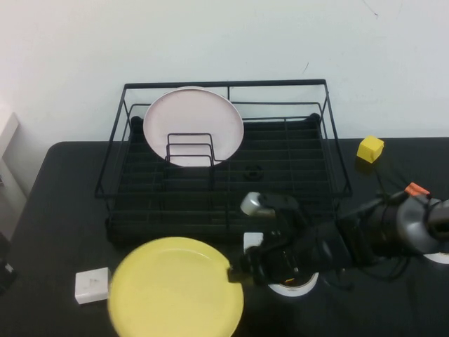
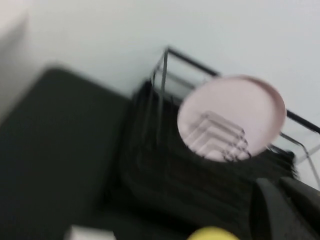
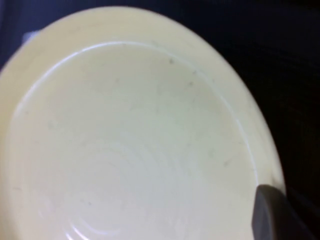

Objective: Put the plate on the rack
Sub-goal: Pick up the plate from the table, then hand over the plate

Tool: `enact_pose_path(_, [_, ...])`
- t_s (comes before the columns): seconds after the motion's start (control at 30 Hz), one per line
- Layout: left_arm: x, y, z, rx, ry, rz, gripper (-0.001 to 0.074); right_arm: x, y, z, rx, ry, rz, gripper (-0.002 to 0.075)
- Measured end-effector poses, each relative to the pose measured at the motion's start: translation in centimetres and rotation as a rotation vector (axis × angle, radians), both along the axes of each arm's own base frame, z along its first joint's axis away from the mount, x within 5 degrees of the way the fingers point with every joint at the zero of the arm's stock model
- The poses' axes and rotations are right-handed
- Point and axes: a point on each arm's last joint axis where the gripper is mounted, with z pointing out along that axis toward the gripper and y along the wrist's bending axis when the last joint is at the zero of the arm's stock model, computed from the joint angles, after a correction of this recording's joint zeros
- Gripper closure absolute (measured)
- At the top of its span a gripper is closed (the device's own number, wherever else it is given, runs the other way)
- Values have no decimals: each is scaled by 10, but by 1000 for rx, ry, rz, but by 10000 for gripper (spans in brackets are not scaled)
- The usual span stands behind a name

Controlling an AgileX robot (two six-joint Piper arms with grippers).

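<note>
Black wire rack (image 1: 224,175) holds pink plate (image 1: 193,125) — right claw (image 1: 236,272) grips yellow plate (image 1: 175,289).

The high view looks down over the desk (image 1: 63,196) from the robot's side. The left wrist view faces the rack (image 2: 165,165); the right wrist view sits close over the plate (image 3: 130,145), which the high view shares.

The left gripper just shows at the left edge of the high view; the right gripper (image 1: 235,272) is at the plate's edge.

A plain pale wall (image 1: 231,42) fills the back of the scene, evenly lit, with a couple of faint dark marks near its upper right. In front of it sits a black table (image 1: 63,203) with a rounded far-left corner, its matte top giving almost no reflections. At the far left, a pale piece of furniture (image 1: 7,165) edges in beside the table.
</note>
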Motion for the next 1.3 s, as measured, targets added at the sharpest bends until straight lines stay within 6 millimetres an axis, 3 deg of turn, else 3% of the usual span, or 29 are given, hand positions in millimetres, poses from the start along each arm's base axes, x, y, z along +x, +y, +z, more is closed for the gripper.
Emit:
enact_pose_path(0.17, [-5, -8, -2, -228, 190, -7, 737, -16, 12, 66, 34, -179, 147, 713])
enact_pose_path(0.33, [-13, -24, 18, -386, 338, -130, 727, -29, 3, 140, 52, -403, 188, 714])
enact_pose_path(0.43, [-18, -36, 37, -442, 333, -263, 661, -38, -7, 173, 50, -505, 194, 714])
enact_pose_path(0.5, [-21, -42, 51, -476, 299, -339, 567, -47, -14, 194, 46, -562, 204, 714])
enact_pose_path(0.63, [-25, -48, 65, -502, 248, -433, 335, -57, -22, 213, 37, -612, 227, 714])
enact_pose_path(0.77, [-26, -50, 65, -491, 254, -460, 215, -63, -27, 222, 18, -642, 249, 714])
enact_pose_path(1.3, [-27, -46, 56, -325, 288, -456, 183, -61, -31, 220, -52, -677, 252, 714])
